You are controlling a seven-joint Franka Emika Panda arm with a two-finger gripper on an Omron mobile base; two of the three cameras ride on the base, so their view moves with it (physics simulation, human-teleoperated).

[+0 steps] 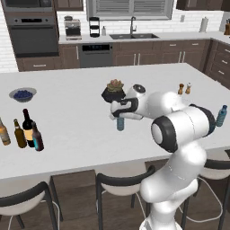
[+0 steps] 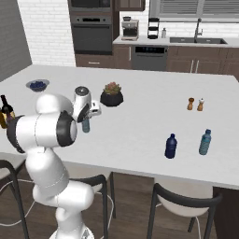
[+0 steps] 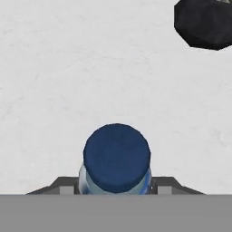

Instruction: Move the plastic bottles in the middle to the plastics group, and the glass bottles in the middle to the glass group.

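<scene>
A slim light-blue plastic bottle (image 1: 120,124) (image 2: 86,125) stands upright mid-island, its dark-blue cap (image 3: 117,162) seen from above in the hand view. My gripper (image 1: 120,117) (image 2: 87,116) (image 3: 117,188) is shut on it from above, with a finger on each side of its neck. The plastics group, a squat dark-blue bottle (image 2: 171,146) and a light-blue bottle (image 2: 205,142) (image 1: 221,115), stands to the right. At the left edge are the amber bottle (image 1: 3,132) and slim brown bottle (image 1: 19,134) of the glass group. Beside them stand the dark wine bottle (image 1: 28,128) (image 2: 5,105) and the maroon bottle (image 1: 37,137).
A dark pot with a plant (image 1: 114,91) (image 2: 112,95) (image 3: 204,22) stands just behind the gripper. Salt and pepper shakers (image 1: 184,88) (image 2: 195,103) sit far right, and a bowl of blueberries (image 1: 22,94) (image 2: 38,85) far left. Stools (image 1: 121,186) line the near island edge.
</scene>
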